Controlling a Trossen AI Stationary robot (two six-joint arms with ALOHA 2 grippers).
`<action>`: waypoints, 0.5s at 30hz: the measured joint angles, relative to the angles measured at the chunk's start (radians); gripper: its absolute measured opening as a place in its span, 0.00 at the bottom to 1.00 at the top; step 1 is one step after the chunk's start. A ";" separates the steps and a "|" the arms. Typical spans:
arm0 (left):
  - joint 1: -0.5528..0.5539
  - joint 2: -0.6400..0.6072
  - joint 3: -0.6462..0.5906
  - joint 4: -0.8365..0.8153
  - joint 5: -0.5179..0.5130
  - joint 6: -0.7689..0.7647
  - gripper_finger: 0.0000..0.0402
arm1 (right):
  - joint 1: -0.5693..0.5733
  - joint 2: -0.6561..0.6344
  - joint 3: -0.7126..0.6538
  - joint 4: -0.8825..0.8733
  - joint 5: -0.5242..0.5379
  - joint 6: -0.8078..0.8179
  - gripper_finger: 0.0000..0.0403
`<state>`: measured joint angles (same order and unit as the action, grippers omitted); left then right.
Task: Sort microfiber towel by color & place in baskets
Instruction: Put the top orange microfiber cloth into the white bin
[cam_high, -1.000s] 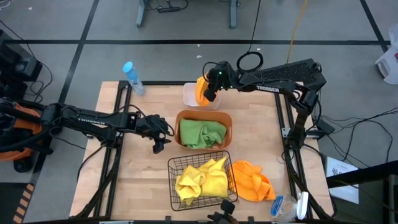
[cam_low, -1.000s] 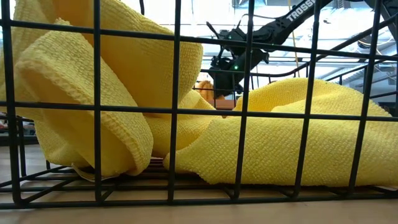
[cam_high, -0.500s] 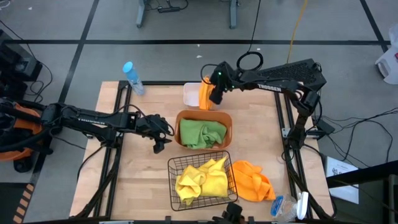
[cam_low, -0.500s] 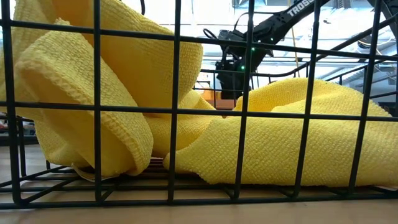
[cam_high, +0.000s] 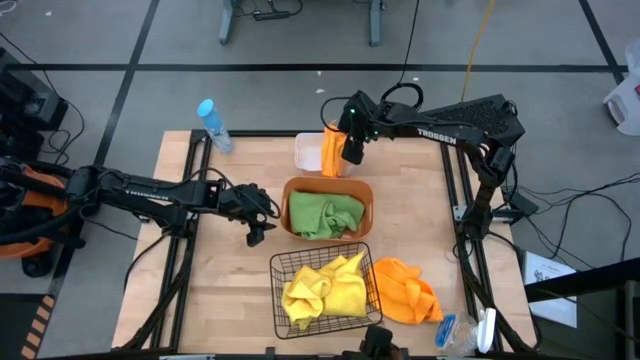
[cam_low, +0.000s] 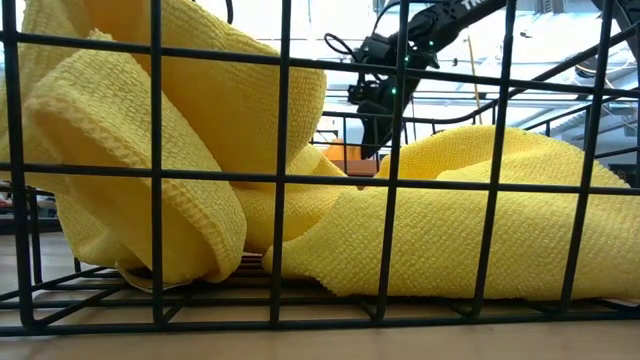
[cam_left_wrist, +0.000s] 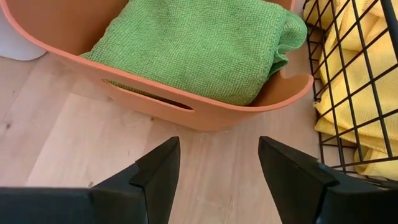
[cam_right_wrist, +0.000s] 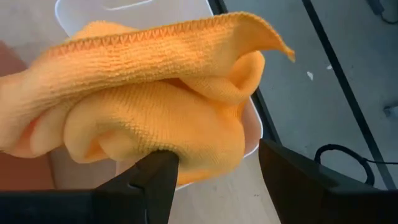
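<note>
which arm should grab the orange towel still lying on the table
The right. The loose orange towel lies on the right side beside the wire basket; the right gripper is open over the white bin. The left gripper sits left of the tub.

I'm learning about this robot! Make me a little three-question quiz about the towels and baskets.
1. True or false: the green towels lie in the orange-brown tub.
2. Which container holds the yellow towels? A) white bin B) black wire basket C) orange-brown tub
3. Fill in: one orange towel lies on the ____, beside the black wire basket.

Key: 1 true. 2 B. 3 table. The other orange towel sits in the white bin, under the right pincer.
</note>
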<state>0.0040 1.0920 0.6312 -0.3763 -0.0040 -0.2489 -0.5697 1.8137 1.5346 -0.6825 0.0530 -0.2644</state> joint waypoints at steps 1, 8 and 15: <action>0.000 0.000 0.000 0.000 0.000 0.003 0.56 | 0.000 0.000 0.001 -0.001 0.000 -0.003 0.53; 0.000 0.000 0.000 0.000 -0.001 0.024 0.56 | -0.005 -0.005 0.007 -0.021 -0.005 -0.073 0.57; 0.000 0.000 0.000 0.000 -0.001 0.024 0.56 | -0.002 -0.083 0.007 -0.081 -0.104 -0.078 0.49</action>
<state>0.0040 1.0920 0.6312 -0.3763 -0.0048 -0.2251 -0.5722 1.7307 1.5414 -0.7632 -0.0510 -0.3424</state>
